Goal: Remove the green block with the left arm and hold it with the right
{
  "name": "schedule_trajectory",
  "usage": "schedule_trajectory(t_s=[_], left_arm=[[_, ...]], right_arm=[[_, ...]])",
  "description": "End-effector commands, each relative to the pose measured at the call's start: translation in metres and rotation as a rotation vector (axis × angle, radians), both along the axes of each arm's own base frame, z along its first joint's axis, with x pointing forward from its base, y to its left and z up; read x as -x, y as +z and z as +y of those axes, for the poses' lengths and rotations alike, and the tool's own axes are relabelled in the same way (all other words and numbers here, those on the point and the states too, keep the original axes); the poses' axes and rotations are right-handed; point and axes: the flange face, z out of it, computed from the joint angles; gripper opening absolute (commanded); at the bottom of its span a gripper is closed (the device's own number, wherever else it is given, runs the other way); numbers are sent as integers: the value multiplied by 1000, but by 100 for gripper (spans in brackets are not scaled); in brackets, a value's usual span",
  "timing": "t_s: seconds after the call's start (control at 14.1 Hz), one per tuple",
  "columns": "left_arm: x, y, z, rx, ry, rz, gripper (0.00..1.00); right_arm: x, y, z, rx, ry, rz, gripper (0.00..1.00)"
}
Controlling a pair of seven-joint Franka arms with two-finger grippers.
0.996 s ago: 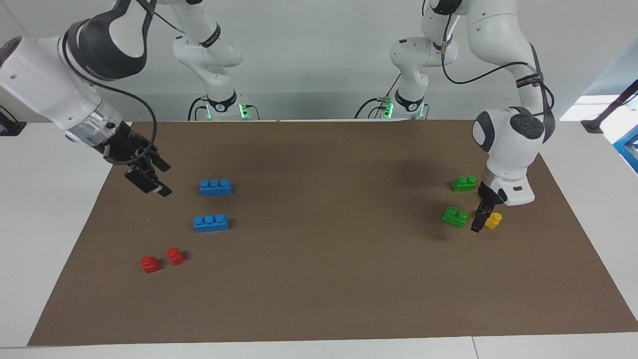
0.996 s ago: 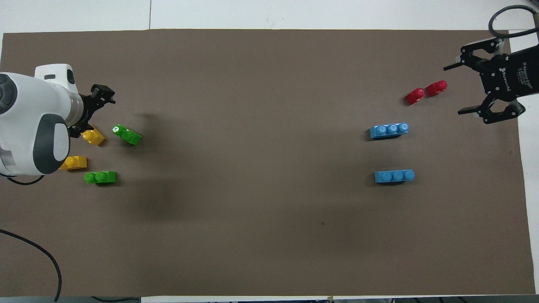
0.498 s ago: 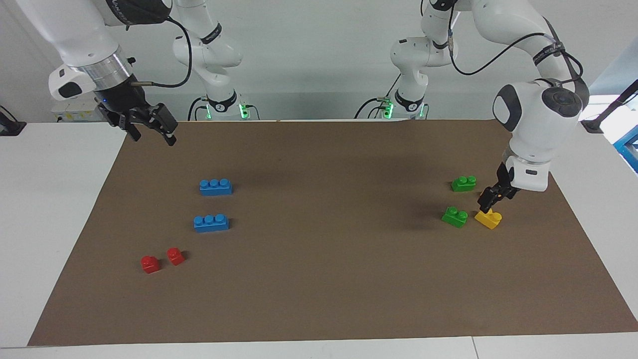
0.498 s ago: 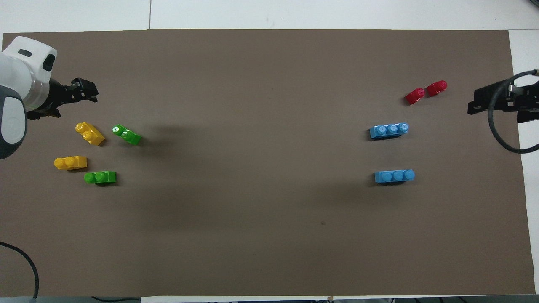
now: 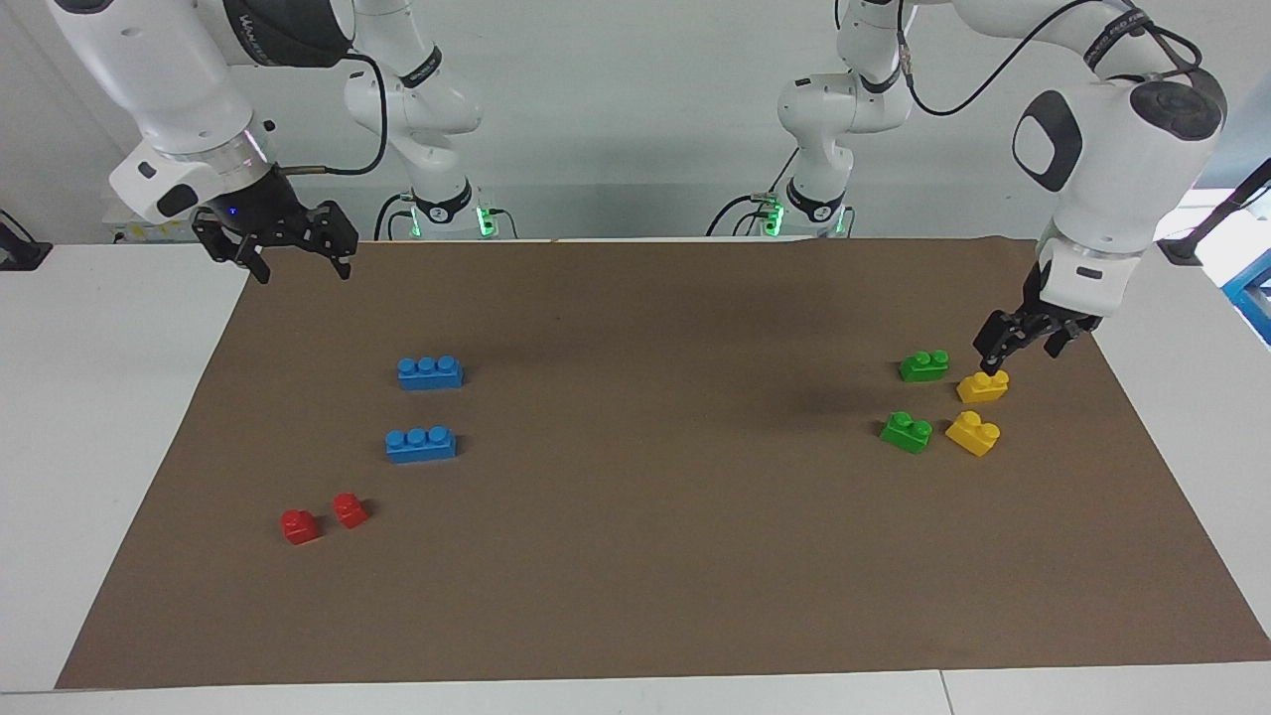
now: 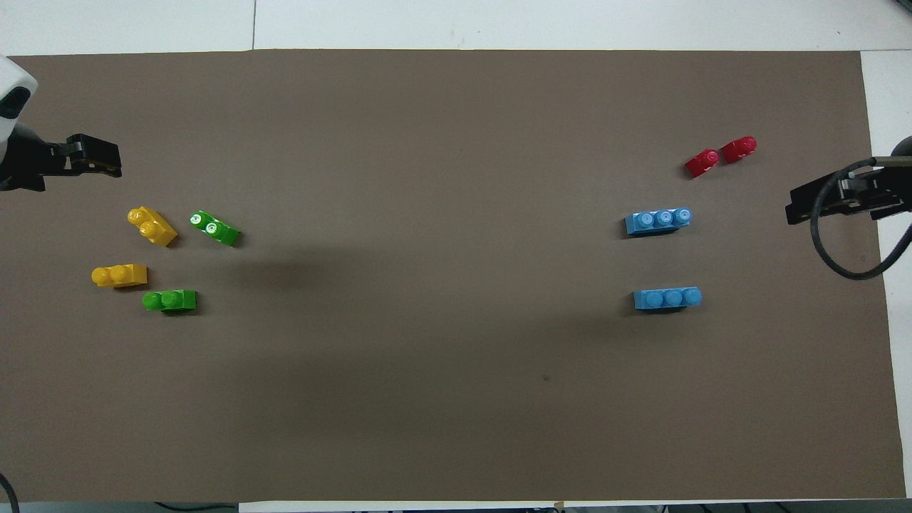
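Both arms have pulled up and away within the last second. The left claw (image 5: 1028, 338), jaws apart and empty, now hangs over the small yellow two-stud plastic bricks (image 5: 982, 385); the right claw (image 5: 288, 243), also apart, hovers at the brown mat's (image 5: 635, 596) edge. Two small bright green two-stud plastic blocks (image 5: 922, 365) lie untouched on the counter, beside the yellow ones.

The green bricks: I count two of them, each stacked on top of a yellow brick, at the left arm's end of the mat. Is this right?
Not quite. The two green bricks are at the left arm's end of the mat, but neither is stacked: each lies flat on the mat beside a yellow brick, apart from it. The facing view shows this, and the overhead view agrees.
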Motion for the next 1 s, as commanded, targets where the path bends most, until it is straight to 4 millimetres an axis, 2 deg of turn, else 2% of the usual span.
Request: schedule_trajectory(t_s=[0.0,0.28,0.5,0.78,0.92], left_arm=[[28,31,5,-11,-71,29,100],[58,57,2,14,-75,33,100],[70,59,4,12,-113,93,100],[71,56,6,63,-137,118,100],[67,58,4,65,-138,109,100]], right_arm=[[-5,-15,-3,24,-37,21,100],[-9,-13,-14,30,-61,-11,100],[-18,-10,-19,29,-64,-56,100],[-21,-6,-25,27,-73,-85,100],[-23,-2,-18,29,-59,-96,100]])
